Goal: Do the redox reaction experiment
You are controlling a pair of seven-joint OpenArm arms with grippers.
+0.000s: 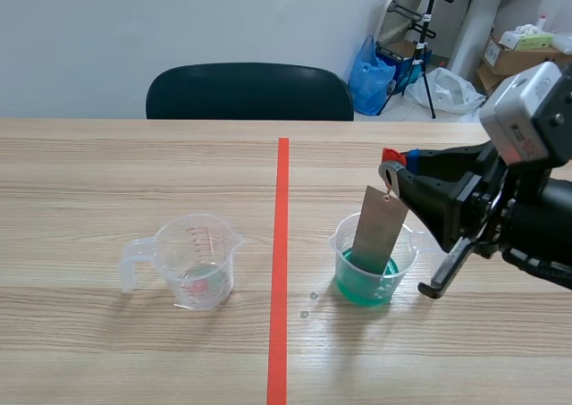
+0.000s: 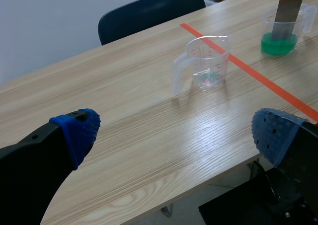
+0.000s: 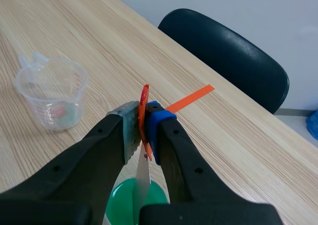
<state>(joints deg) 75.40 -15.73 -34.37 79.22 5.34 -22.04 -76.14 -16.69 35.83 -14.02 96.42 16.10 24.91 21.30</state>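
**Three Cameras, One Worktop**

The scene view looks from the robot's side across the worktop [image 1: 107, 172] toward the chair [image 1: 250, 92] at 12 o'clock. The left wrist view sits low off the near edge, with the clear cup [image 2: 207, 61] ahead at 1 o'clock. The right wrist view looks out across the table at a shallow slant, close above the green cup [image 3: 121, 207]. All three share both cups.
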